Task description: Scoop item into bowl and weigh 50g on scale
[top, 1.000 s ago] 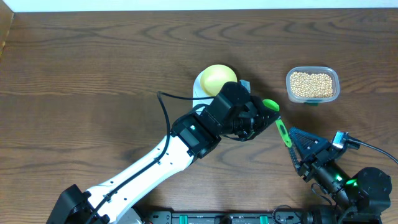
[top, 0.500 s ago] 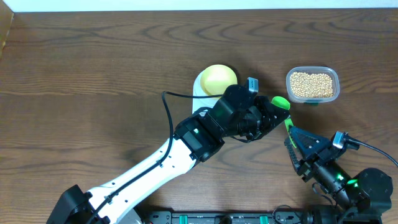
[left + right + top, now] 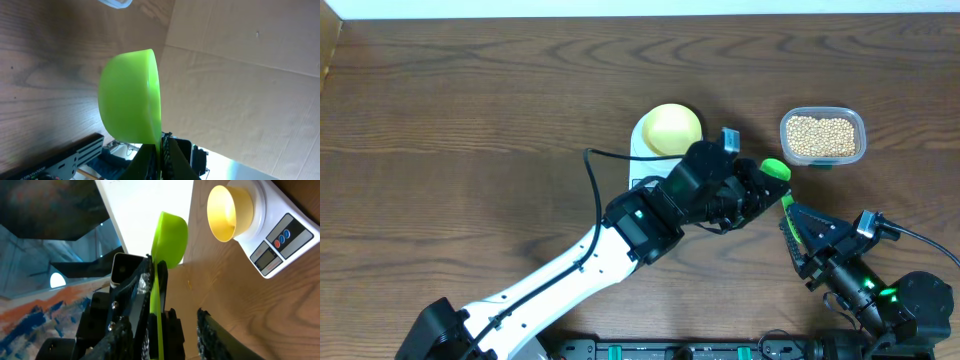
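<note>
Empty pale yellow bowl (image 3: pixel 670 127) sits on the white scale (image 3: pixel 300 210); tan beans (image 3: pixel 822 135) fill a clear tub (image 3: pixel 861 128).

Green scoop (image 3: pixel 131 95) edge-on, handle in the dark left end effector (image 3: pixel 161 157), wooden table (image 3: pixel 45 65) behind.

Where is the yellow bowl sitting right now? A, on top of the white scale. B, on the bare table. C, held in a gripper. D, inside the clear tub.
A: the right wrist view shows the yellow bowl resting on top of the white scale, apart from both grippers.
</note>
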Motion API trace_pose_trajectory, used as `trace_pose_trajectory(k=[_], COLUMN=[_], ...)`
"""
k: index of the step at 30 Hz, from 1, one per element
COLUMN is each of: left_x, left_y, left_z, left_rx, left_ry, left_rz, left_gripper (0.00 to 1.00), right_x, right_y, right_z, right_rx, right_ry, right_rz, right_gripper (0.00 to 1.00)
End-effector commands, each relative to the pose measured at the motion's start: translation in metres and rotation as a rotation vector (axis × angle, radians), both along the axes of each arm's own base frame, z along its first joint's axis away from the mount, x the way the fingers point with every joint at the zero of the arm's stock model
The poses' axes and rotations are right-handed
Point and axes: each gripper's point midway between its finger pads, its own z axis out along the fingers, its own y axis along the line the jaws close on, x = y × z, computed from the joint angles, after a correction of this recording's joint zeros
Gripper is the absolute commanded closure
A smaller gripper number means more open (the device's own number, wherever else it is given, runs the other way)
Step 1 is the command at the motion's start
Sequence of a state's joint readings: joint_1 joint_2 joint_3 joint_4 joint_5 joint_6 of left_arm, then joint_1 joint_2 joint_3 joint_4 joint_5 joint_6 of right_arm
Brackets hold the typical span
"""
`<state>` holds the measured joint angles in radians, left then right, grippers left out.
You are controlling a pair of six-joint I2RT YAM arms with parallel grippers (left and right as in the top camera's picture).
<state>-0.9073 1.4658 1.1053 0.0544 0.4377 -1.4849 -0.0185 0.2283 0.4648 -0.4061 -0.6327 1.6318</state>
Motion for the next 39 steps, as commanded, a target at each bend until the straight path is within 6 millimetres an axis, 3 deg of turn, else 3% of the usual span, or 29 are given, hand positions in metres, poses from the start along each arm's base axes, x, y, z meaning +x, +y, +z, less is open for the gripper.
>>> trace_pose_trajectory(k=[1,6,32,39], left_x=[0.0006,0.0008,0.0042,0.0077], left_y=[0.0009,0.0009,0.0017,0.0024], left_z=[0.0044,0.0044,0.0049,0.0053], left_rx=[-0.006,-0.006,-0.009,-0.007], left_ry=[-0.017,-0.017,-0.008,-0.018], left_rz=[0.008,0.008,0.034,0.055], left_gripper=[0.92,0.92,0.92,0.93], right_x=[0.0019,0.0034,0.0041,0.0042], right_y=[-0.0044,-0.0068,-0.0078,-0.0078], right_z=[0.0052,0.0049,0.0057,0.0058], right_rx=[0.008,0.005,0.056,0.075], right_ry=[-0.005,-0.006,0.025,0.038], right_rz=[-0.031,-0.047,-0.061,-0.065], right_gripper=[0.66,0.71,0.70,0.76])
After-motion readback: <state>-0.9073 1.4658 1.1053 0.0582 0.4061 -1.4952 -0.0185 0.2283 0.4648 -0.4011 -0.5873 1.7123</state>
